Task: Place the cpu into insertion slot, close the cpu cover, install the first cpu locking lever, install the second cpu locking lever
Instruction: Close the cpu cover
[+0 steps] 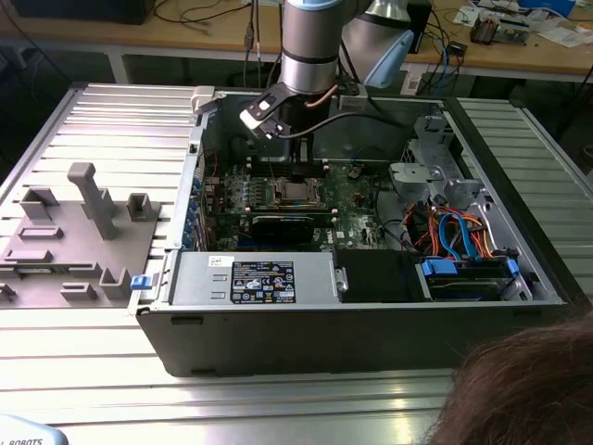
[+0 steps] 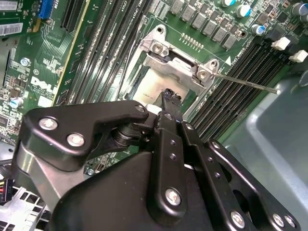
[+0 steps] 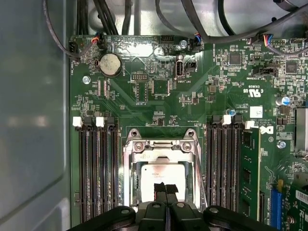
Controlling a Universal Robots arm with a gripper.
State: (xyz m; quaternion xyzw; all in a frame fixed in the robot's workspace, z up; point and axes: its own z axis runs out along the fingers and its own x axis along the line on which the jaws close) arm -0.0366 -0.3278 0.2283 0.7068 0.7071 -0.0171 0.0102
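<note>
Cpu (image 3: 151, 175): small flat square chip with a silver-grey top, recorded in both wrist views lying flat within the insertion slot (image 3: 127, 173), directly beneath the gripper's tips. Gripper (image 3: 166, 188): black fingers drawn together, tips side by side with nothing seen between them, poised at the chip edge nearest the gripper body; whether they touched the metal could not be told. Cpu cover (image 3: 161, 155): silvery frame plate, hinged on the side of the socket farthest from the gripper; it framed the chip, but whether it lay fully down could not be told. Locking lever (image 2: 245, 83): thin steel rod, noted in the second wrist view, stood out sideways from a hinge corner beyond the tips and appeared unlatched. Memory slots (image 3: 98, 168): black rows flanked the socket on both sides of the gripper. Computer case (image 1: 352, 315): open on the table (image 1: 278, 399), with the arm (image 1: 310, 46) reaching down into it from above. Handling note, as judgement: the work appeared to stand at seating the chip. Good practice called for light, strictly vertical pressure on the metal top, with no sideways drag that might skew the chip in its socket. The tips also needed to stay off the frame's inner edge and away from the free lever and the slot latches beside them.
</note>
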